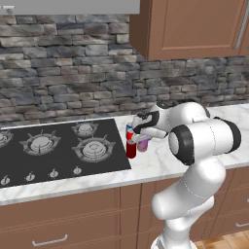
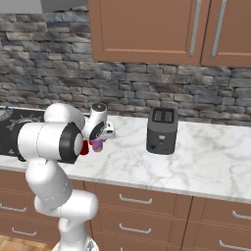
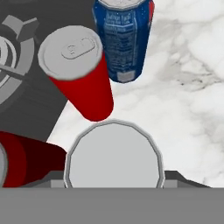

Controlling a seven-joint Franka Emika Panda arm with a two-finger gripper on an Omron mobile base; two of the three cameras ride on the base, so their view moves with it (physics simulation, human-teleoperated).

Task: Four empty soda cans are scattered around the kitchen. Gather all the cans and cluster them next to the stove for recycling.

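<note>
Left base view: your gripper (image 1: 142,132) stands over cans at the stove (image 1: 58,148) edge. Right base view: open counter (image 2: 206,162) beyond the toaster (image 2: 162,130). Hand view: jaws flank the purple can (image 3: 113,155), grip unclear; red can (image 3: 78,70) and blue can (image 3: 124,39) just beside.

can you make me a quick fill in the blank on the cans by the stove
1. The blue-and-white soda can stands on the ____ counter.
2. The gripper hangs over a can with a ____ top.
3. The bright red soda can stands at the right edge of the ____.
4. Right of the arm stands a dark grey ____.

Missing words: marble; silver; stove; toaster
</note>
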